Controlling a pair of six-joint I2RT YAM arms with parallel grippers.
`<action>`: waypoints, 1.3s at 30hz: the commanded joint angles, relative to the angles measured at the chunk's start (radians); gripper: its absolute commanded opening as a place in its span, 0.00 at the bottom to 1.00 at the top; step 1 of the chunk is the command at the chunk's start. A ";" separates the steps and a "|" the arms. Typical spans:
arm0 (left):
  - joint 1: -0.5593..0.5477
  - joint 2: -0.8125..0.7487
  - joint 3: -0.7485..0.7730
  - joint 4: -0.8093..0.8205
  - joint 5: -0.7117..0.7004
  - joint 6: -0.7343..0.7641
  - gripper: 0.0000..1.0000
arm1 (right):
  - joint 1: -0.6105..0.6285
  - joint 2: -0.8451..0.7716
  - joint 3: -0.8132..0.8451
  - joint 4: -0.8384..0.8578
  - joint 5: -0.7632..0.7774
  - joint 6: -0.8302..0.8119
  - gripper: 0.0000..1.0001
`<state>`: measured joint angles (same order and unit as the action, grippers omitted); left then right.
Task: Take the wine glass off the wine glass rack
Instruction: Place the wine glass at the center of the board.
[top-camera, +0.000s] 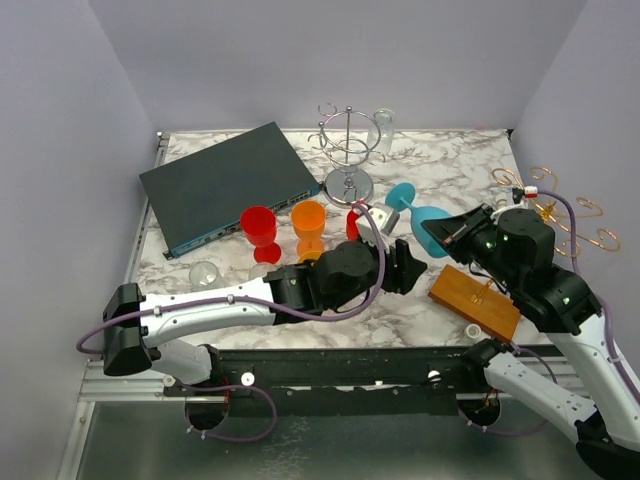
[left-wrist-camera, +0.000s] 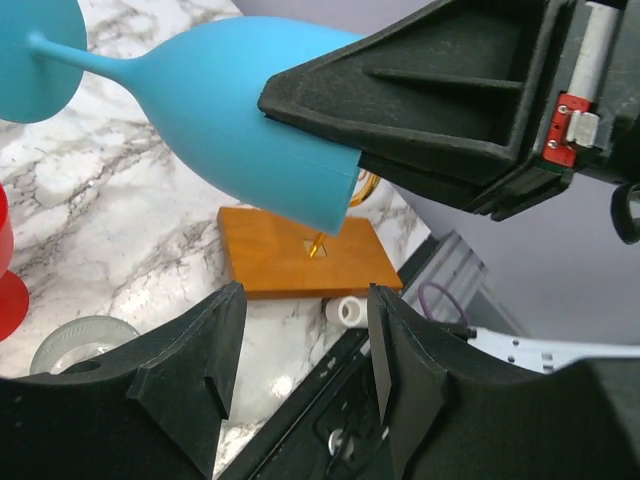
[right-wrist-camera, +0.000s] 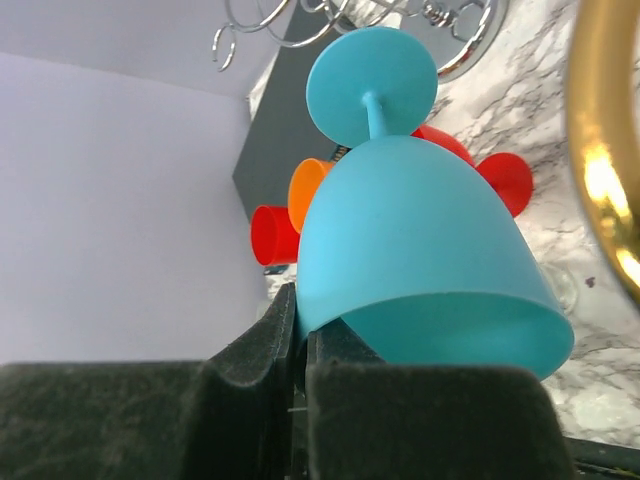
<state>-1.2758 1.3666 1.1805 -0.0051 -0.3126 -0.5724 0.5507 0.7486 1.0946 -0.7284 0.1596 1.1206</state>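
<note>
Right gripper (top-camera: 452, 236) clenched on the blue wine glass (top-camera: 427, 222), pinching the bowl wall at the rim. Glass held above the table, tipped on its side: in the top view, foot toward 10 o'clock, mouth toward 4 o'clock. Gold wire rack (top-camera: 563, 210) on its wooden base (top-camera: 476, 300) stands at 3 to 5 o'clock of the glass. Glass looks clear of the wire, though the blurred wrist view leaves doubt. Left gripper (top-camera: 405, 268) spread and empty, at 7 o'clock of the bowl
</note>
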 joint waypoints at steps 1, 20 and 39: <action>-0.098 0.011 0.002 0.122 -0.356 0.012 0.57 | -0.003 -0.015 -0.055 -0.132 0.014 0.199 0.00; -0.175 0.235 0.236 0.142 -0.733 0.124 0.47 | -0.002 0.009 -0.036 -0.089 0.042 0.248 0.00; -0.159 0.390 0.385 0.118 -0.827 0.194 0.22 | -0.002 -0.001 -0.034 -0.044 0.047 0.289 0.01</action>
<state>-1.4418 1.7264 1.5177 0.1204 -1.1084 -0.3939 0.5495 0.7399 1.0908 -0.6380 0.2089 1.3041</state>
